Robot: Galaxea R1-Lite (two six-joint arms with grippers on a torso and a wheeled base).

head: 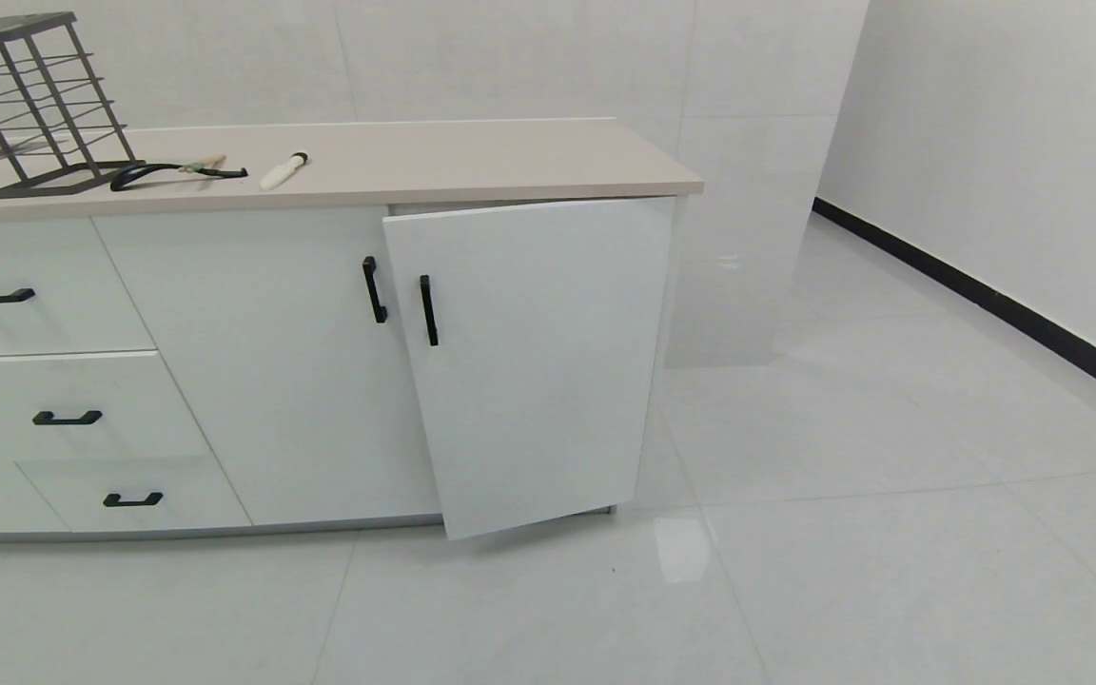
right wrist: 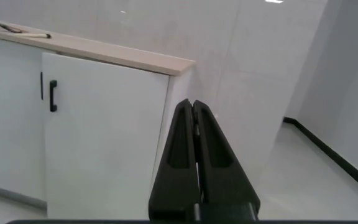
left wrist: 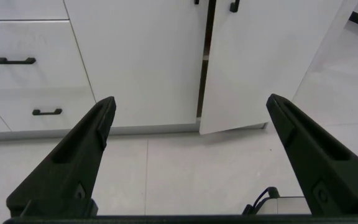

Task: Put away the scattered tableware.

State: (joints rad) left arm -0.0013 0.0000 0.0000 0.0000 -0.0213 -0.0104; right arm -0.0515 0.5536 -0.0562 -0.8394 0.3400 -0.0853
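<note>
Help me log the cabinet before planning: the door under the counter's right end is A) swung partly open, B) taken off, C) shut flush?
A: the door hangs angled outward, its handle edge forward of the flush neighbouring door.

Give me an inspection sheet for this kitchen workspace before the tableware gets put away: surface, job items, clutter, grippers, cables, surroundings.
surface: beige countertop over white cabinets.
job's things: black-handled utensil and white-handled utensil lie loose on the counter beside the wire rack; a wooden-handled piece lies against the black one.
clutter: nothing seen.
grippers: left gripper open, low over the floor, facing the cabinets; right gripper shut, holding nothing.
cables: thin dark loop low by the left gripper.
surroundings: cabinet door ajar; drawers shut; tiled floor.
</note>
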